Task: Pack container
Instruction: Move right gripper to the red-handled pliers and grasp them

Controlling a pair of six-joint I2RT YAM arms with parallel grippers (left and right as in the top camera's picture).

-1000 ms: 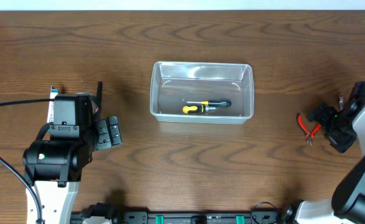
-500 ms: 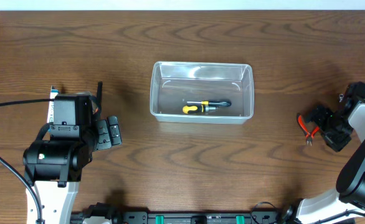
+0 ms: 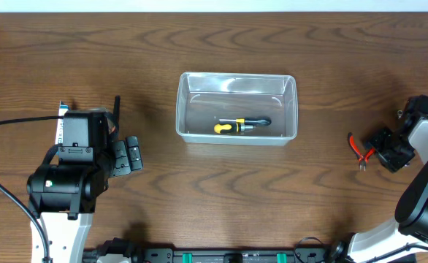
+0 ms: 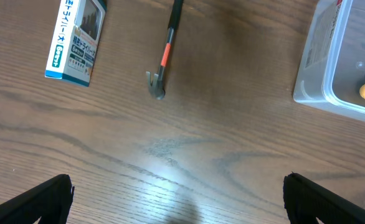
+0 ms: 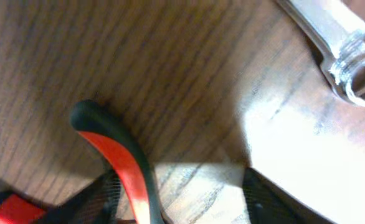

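While my right claw (image 5: 182, 199) closes around the red pliers (image 5: 117, 155), container (image 3: 236, 108) lies well left, long axis crosswise.

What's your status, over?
Left gripper open over table. Right gripper closing, straddling pliers handle. Container holds two screwdrivers, top unobstructed.

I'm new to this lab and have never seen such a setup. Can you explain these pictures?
Two robot arms work at a wooden table. One picture looks down from above; the other two come from a camera on each wrist. The left gripper is open over bare wood, near a blue-and-white box and a thin black-and-orange tool. The right gripper is closing at the red pliers, beside a metal wrench. Two screwdrivers lie in the clear container. Nothing is held.
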